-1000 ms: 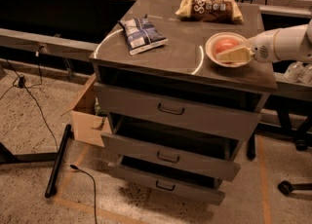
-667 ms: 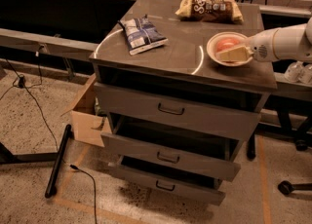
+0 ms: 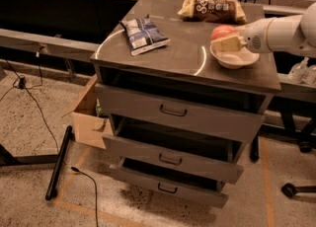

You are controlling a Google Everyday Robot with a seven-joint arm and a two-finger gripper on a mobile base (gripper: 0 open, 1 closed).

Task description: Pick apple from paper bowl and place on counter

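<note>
The red-orange apple (image 3: 222, 31) is held just above the left rim of the white paper bowl (image 3: 236, 59), which stands at the right side of the counter (image 3: 173, 53). My gripper (image 3: 228, 42) reaches in from the right on a white arm and is shut on the apple, with its pale fingers (image 3: 226, 45) under and beside the fruit. The bowl looks empty under it. The thin white circular line (image 3: 201, 63) runs across the counter just left of the bowl.
A blue snack bag (image 3: 143, 34) lies at the counter's left. A yellow-brown snack bag (image 3: 211, 6) lies at the back. The cabinet's drawers (image 3: 173, 112) stand partly open. A cardboard box (image 3: 89, 120) sits at its left, with cables on the floor.
The apple has come up out of the bowl in my gripper and moved a little left, over the bowl's rim. The bowl has stayed in place.
</note>
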